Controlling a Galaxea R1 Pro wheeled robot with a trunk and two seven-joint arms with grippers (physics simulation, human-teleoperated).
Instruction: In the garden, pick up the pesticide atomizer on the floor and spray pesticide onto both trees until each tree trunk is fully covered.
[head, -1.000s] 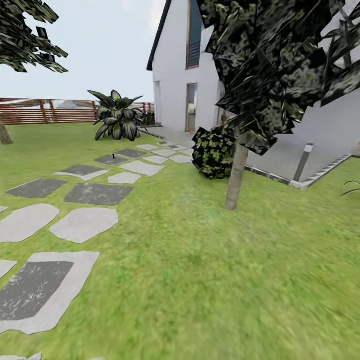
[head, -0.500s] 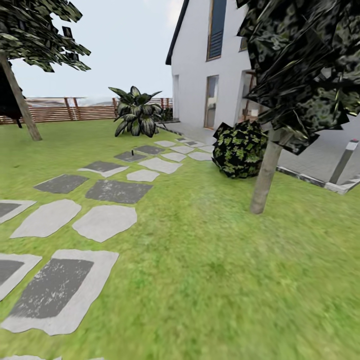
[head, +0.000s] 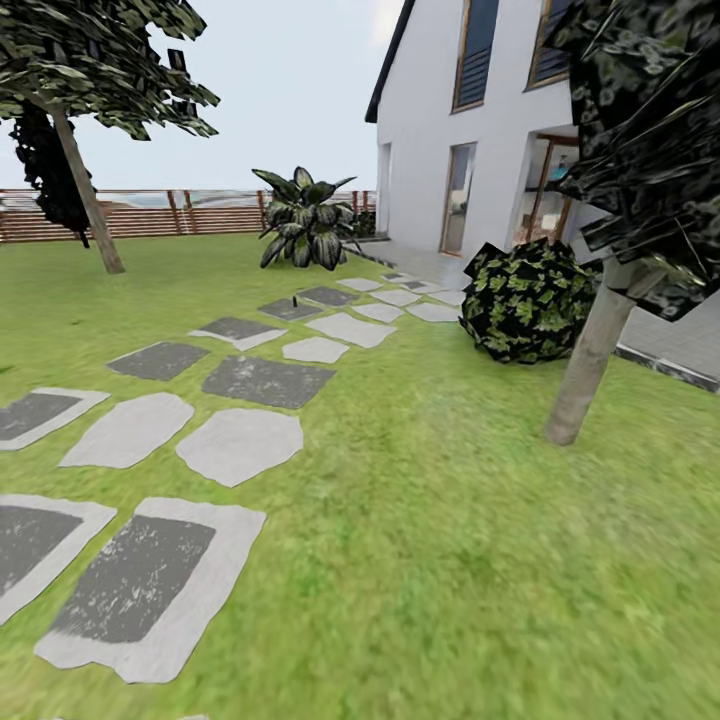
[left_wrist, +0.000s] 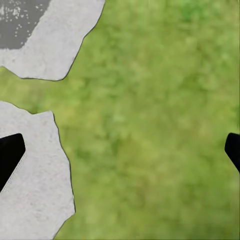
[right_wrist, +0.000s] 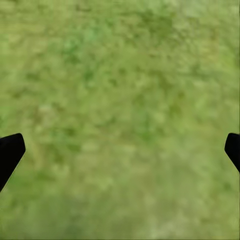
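While both arms hang over the ground, the left end effector (left_wrist: 120, 150) shows its two dark fingertips at opposite edges of its wrist view, spread wide with nothing between them; below it lie grass and pale slabs (left_wrist: 35, 170). The right end effector (right_wrist: 120, 150) is equally wide apart and empty, over bare grass.

From the head view, the floor (head: 430, 560) is lawn, with a path of grey stones (head: 240, 445) running from the near left toward the far house (head: 430, 130). One tree (head: 640, 130) stands on the right, its pale trunk (head: 590, 365) leaning slightly, just beside a round bush (head: 525, 300). A second tree (head: 95, 60) stands far left, its thin-looking trunk (head: 88, 195) in front of the fence (head: 210, 212). A broad-leaved plant (head: 310, 215) sits at the far end of the path. A tiny dark upright thing (head: 295, 300) rests on a far stone; it may be the atomizer, though it is too small to tell.

No white specks show on either trunk, so I judge spraying has not begun and the step in hand is the approach to find and pick up the atomizer. The next move likely calls for driving along the path toward that far stone, then lowering an arm to grasp.
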